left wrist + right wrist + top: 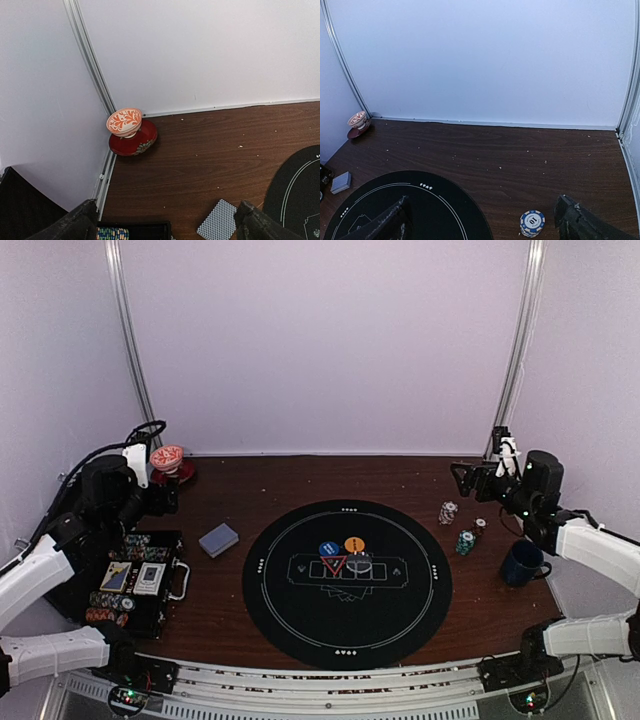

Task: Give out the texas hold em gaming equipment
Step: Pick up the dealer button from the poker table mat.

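A black round mat [345, 625] carries a blue button [326, 549], an orange button [354, 544], a red triangle marker [334, 566] and a pale round piece [360, 562]. A grey-blue card deck [218, 539] lies left of the mat and shows in the left wrist view [217, 220]. An open case [135, 580] at the left holds chips [112, 233] and cards. Three small chip stacks [448, 512] [466, 542] [480, 525] stand right of the mat; one blue-white stack [532, 223] shows near my right finger. My left gripper [165, 498] [165, 227] is open and empty above the case's far edge. My right gripper [470, 480] [482, 222] is open and empty behind the chip stacks.
A red-and-white cup [167, 458] on a red saucer [134, 142] stands in the back left corner. A dark blue mug [522, 563] stands at the right, near the chip stacks. White walls close the back and sides.
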Controlling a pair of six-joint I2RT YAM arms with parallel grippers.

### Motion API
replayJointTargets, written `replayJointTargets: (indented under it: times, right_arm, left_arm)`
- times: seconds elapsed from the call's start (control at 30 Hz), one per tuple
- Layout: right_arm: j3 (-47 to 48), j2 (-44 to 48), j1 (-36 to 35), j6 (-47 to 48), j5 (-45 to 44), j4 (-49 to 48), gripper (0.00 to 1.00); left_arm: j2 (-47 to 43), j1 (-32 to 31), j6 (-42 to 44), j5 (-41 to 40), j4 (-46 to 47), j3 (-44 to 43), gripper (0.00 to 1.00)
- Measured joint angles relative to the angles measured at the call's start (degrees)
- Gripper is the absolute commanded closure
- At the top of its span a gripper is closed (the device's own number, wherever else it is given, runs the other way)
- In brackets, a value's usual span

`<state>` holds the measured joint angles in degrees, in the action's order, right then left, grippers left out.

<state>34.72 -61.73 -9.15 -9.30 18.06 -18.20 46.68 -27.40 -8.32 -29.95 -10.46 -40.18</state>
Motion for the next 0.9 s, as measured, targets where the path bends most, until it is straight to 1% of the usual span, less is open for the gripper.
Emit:
replayJointTargets:
  times: [0.2, 0.4, 0.47, 0.63, 0.8, 0.9]
  right_arm:
    - [0.66, -1.77, 0.15, 2.84, 0.81, -1.01, 0.0]
    - [1.49, -4.26, 0.17, 9.9, 1.62, -0.52, 0.0]
    - [3.74, -5.9, 0.17, 12.74, 1.38, 1.81, 0.0]
    - [12.72, -11.1, 0.2, 20.61, 1.81, 9.68, 0.0]
    - [18.32, -14.82, 0.13, 26.86, 6.38, 17.53, 0.0]
    - [20.76, -16.59, -0.68, 28.98, 8.13, 21.77, 0.0]
  left_arm:
    - [0.07, 0.0, -0.68, -0.57, 0.02, -0.44, 0.02]
    - [0.15, 0.0, -0.83, -0.76, 0.11, -0.76, 0.02]
    - [0.31, 0.0, -0.83, -0.74, 0.09, -0.76, 0.02]
    - [0.96, 0.0, -0.83, -0.57, 0.09, -0.76, 0.02]
    - [1.03, 0.0, -0.79, 0.22, 0.07, -0.76, 0.02]
    - [1.03, 0.0, -0.72, 0.83, 0.07, -0.76, 0.02]
